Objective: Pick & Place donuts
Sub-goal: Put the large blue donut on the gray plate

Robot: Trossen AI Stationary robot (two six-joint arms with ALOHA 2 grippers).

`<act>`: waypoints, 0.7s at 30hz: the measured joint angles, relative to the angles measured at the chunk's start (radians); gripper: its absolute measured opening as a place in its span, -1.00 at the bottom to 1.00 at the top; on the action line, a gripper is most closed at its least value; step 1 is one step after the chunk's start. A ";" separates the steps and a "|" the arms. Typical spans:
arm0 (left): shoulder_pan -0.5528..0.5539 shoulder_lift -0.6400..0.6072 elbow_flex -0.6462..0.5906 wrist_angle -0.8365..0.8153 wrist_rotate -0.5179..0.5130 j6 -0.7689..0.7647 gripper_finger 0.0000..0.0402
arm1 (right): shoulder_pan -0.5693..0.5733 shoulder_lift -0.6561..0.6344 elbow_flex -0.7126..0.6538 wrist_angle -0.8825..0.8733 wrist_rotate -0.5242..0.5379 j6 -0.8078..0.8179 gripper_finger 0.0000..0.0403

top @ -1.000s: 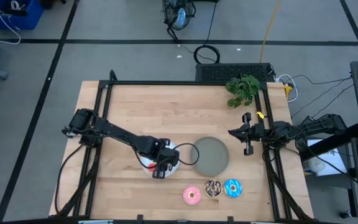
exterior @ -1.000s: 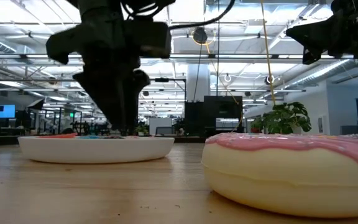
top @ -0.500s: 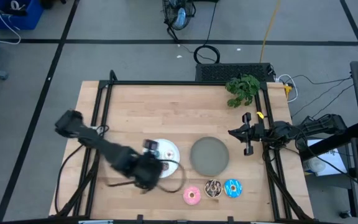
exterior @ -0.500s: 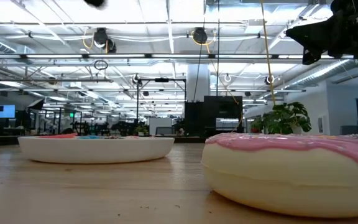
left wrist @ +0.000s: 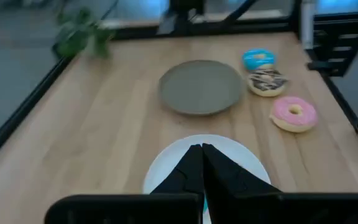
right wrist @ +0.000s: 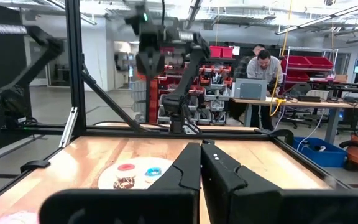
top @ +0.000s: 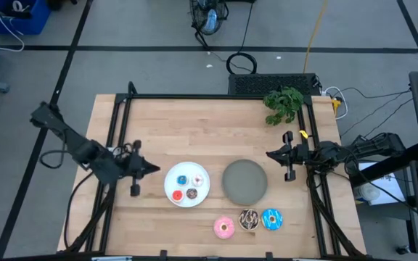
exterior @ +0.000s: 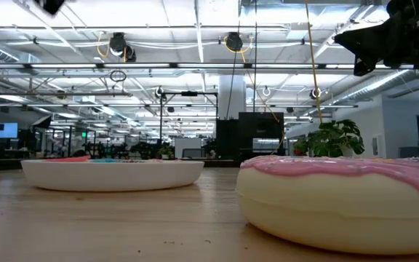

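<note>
Four tiny donuts lie on the white plate (top: 187, 199): blue (top: 182, 180), white-pink (top: 198, 178), red (top: 177, 194) and brown (top: 192, 193). Three larger donuts lie on the wood near the front edge: pink (top: 224, 228), chocolate with sprinkles (top: 249, 219) and bright blue (top: 271, 218). My left gripper (top: 156, 170) hovers just left of the white plate, shut and holding nothing; the left wrist view shows its fingers (left wrist: 202, 155) together. My right gripper (top: 270, 154) waits shut at the table's right side, pointing left.
A bare grey plate (top: 244, 181) lies right of the white plate. A green plant (top: 284, 104) stands at the far right corner. A black frame rail (top: 216, 96) runs around the table. Bare wood lies across the far half. A person (right wrist: 261, 62) works at a desk beyond the table.
My left gripper has risen from over the white plate and drawn back toward the table's left edge, swinging round so that it points right. The white plate and its tiny donuts, covered before, now show in full. My right arm has kept still.
</note>
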 joint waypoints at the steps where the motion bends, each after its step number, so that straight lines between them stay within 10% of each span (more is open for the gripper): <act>1: -0.002 -0.045 -0.096 0.111 0.001 0.044 -0.98 | 0.000 0.003 0.000 0.000 0.000 0.000 -1.00; 10: 0.079 -0.300 -0.620 0.818 -0.014 0.286 -0.97 | 0.000 0.047 0.000 0.016 0.003 -0.024 -1.00; 21: 0.173 -0.337 -0.748 1.076 0.091 0.600 -0.98 | 0.000 0.120 0.000 0.071 0.148 -0.031 -1.00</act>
